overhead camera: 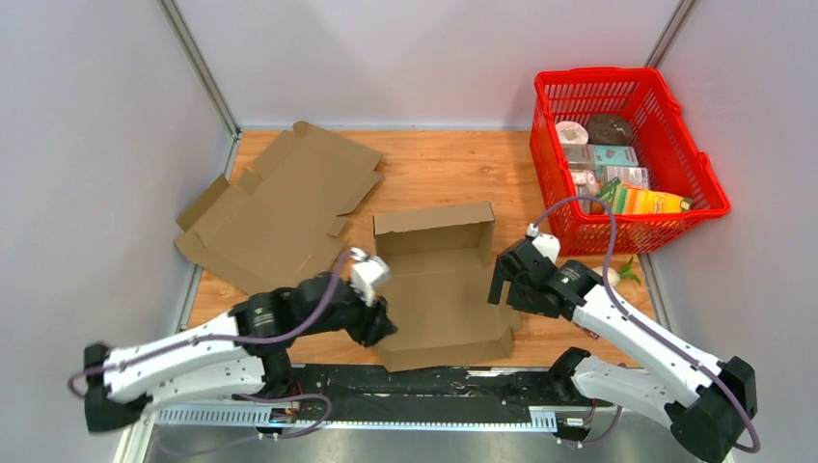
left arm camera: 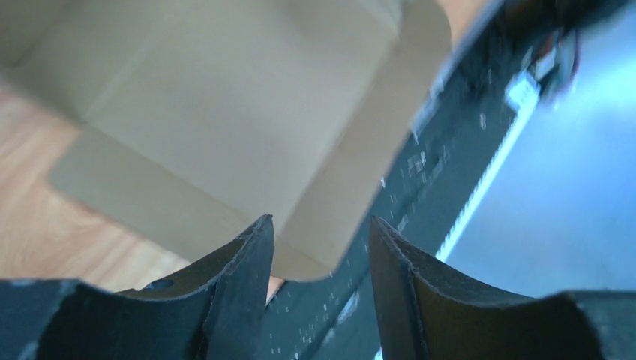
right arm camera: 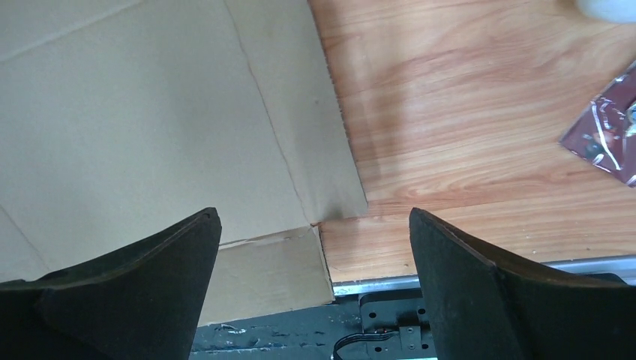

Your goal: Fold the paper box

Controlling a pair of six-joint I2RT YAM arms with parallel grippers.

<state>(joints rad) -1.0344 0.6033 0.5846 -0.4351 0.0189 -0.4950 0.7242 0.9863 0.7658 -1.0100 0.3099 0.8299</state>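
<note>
Currently, we find the red basket [overhead camera: 627, 74], well beyond the right gripper [overhead camera: 505, 289], full of cartons and packets. The paper box [overhead camera: 439, 289], empty, lies between that and the left gripper [overhead camera: 379, 326]. Both jaw pairs stand apart, unclamped, at its near corners, with wooden table [overhead camera: 434, 169] showing beyond.

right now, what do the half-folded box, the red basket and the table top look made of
Half-folded box: brown cardboard, matte, by its creased fold lines and raw cut edges.
Red basket: probably moulded plastic, slightly glossy, with an open lattice wall.
Table top: wood or wood-look laminate, smooth, showing grain streaks.
</note>
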